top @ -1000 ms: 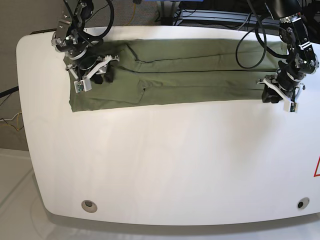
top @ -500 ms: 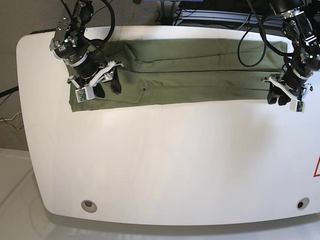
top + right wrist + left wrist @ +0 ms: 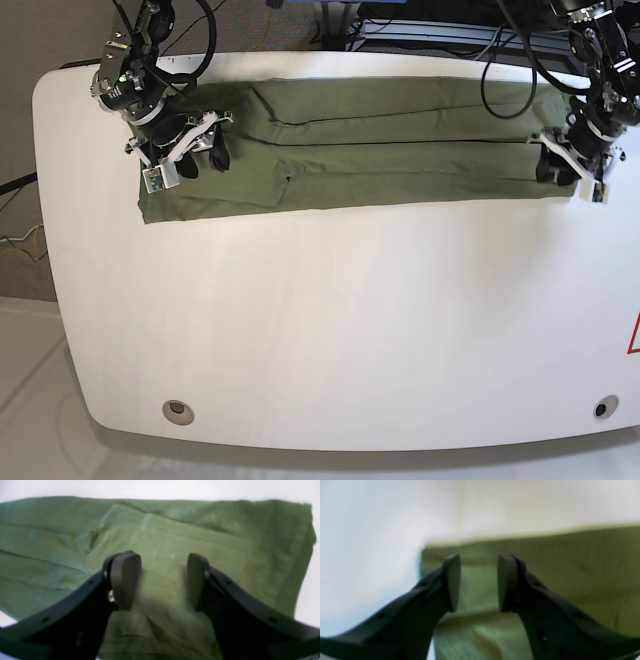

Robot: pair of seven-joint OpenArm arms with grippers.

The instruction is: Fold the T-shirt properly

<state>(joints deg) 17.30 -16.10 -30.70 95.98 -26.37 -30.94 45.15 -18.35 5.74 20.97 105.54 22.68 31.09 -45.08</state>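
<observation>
Already the shirt (image 3: pixel 390 145) lies as a long band, sides folded in; crosswise folds remain. Left gripper (image 3: pixel 477 582) and right gripper (image 3: pixel 162 581) both gape, grasping nothing.

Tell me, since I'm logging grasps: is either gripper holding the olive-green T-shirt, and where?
Neither. The left gripper and right gripper both stand open above the olive-green cotton T-shirt, nothing between their pads.

Right end effector (image 3: pixel 163 581) parted above T-shirt (image 3: pixel 225 550).

Bare table (image 3: pixel 330 320) before T-shirt (image 3: pixel 380 140)
</observation>
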